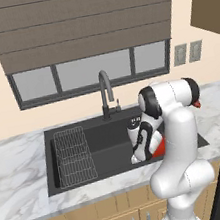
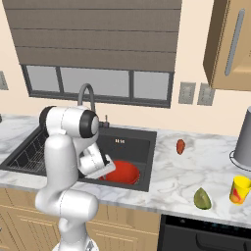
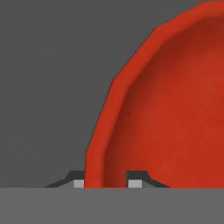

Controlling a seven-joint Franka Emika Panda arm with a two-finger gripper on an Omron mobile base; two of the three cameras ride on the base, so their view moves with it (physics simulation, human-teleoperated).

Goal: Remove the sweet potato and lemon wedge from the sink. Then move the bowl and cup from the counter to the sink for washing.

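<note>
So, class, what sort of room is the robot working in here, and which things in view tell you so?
Most likely a home kitchen. A dark sink with an arched faucet is set into a marble counter, with wooden cabinets above and below.

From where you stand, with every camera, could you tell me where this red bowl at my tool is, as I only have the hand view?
Observer: The bowl is down in the right part of the sink.
Operator: Thank you. Is the cup in there too?
Observer: No, the cup stands on the counter, far right of the sink.
Operator: And the sweet potato and lemon wedge?
Observer: Both lie on that counter: the sweet potato toward the wall, the lemon wedge near the front edge.
</note>
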